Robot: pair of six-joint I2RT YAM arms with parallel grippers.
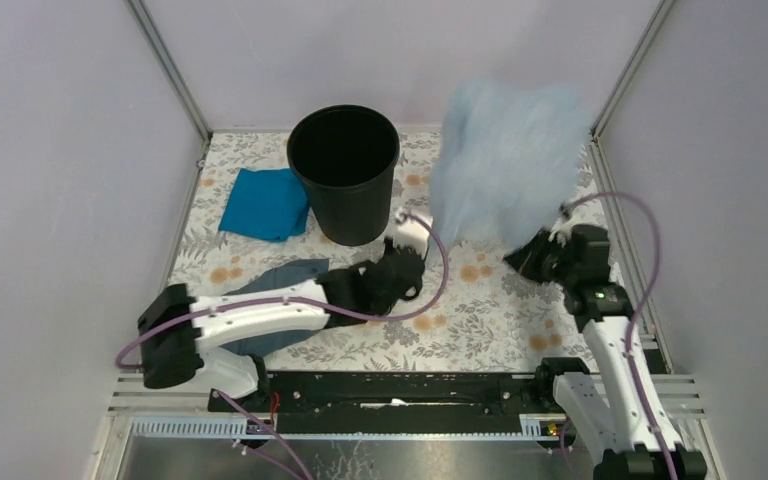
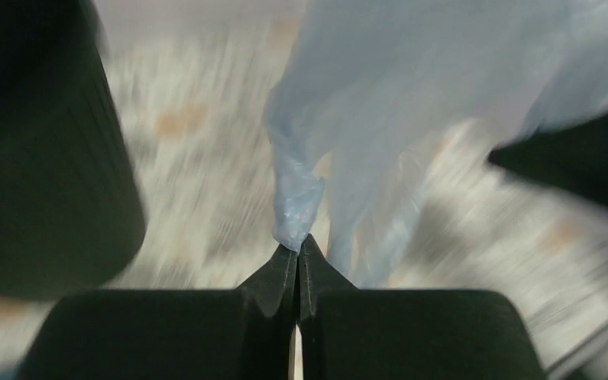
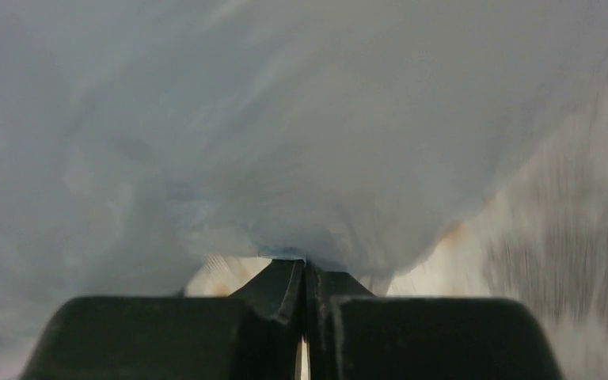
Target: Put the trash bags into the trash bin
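A thin, translucent pale blue trash bag [image 1: 508, 165] stands puffed up over the far right of the table, just to the right of the trash bin [image 1: 352, 215] and not inside it. From above the bag looks like a soft, hazy, cloud-like mass with blurred edges. The bin is a round black plastic bucket with smooth tapered sides and a wide open rim, standing upright at the far middle of the table. The left gripper [image 2: 298, 247] has its dark, pointed fingers pressed together on a twisted, crinkly corner of the bag, with the bin's black wall close on its left. The right gripper [image 3: 302, 265] is also clamped tight on a low edge of the bag, whose glossy film fills nearly all of its wrist view. A bright teal folded cloth [image 1: 265, 203] lies flat just left of the bin, and a dull grey-blue cloth [image 1: 285, 275] lies nearer, partly under the left arm. The table [image 1: 480, 310] is covered in a pale floral pattern with orange blooms.
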